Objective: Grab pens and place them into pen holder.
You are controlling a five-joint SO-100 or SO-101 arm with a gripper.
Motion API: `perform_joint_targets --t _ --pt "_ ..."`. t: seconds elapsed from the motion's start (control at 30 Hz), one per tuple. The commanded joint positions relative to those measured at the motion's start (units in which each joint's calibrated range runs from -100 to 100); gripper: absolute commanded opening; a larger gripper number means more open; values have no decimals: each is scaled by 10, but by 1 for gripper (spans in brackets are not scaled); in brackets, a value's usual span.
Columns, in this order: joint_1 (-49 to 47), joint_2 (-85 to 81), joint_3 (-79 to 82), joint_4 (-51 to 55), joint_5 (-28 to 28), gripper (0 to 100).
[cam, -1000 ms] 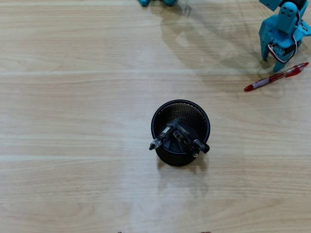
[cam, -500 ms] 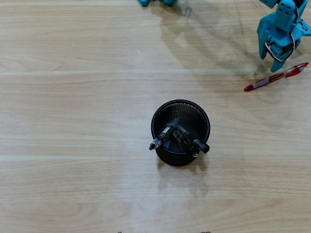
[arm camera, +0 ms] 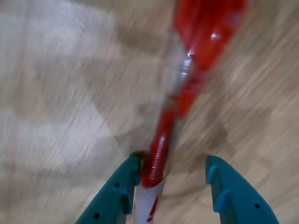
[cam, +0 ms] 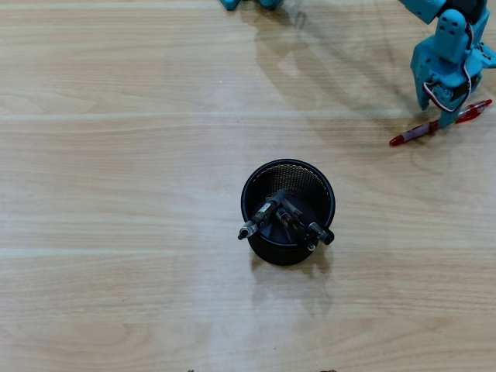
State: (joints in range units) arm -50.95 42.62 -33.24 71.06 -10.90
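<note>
Jaws stand apart: in the wrist view the gripper shows two teal fingers with a clear gap between them, and the red-and-clear pen lies in that gap, hard against the left finger and well short of the right one. Not clamped, then; the pen rests on the wooden table and the jaws straddle it. The pen runs away from the jaws toward the top of the wrist view, its red end farthest out, so the fingers cross it roughly square to its length, the sensible orientation for a squeeze on a slim round barrel. The wrist view is blurred, so whether the left finger truly touches the barrel is uncertain. In the overhead view the gripper sits over the pen near its middle, with pen ends showing on either side of the jaws; a mid-length hold would keep it from tipping when lifted. The pen holder stands well apart from the jaws, down and to the left in the overhead view, upright, with three dark pens already leaning inside, tips over the rim. Judgement: this is the last pen, and the step in hand is closing on it. The off-centre pen is likely to roll or slide as the right finger sweeps in.
</note>
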Motion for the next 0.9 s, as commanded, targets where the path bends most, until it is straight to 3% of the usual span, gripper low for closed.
perform_joint_targets --t 0.0,0.17,0.4,0.53,0.73,0.87 --pt "15 44 -99 22 -2 14" --pt "16 60 -128 46 -7 2" --pt "47 -19 -212 203 -76 2" --pt "103 -146 -304 212 -90 2" --pt "271 -296 -333 32 -168 2" --pt "387 -346 -113 -163 -298 2"
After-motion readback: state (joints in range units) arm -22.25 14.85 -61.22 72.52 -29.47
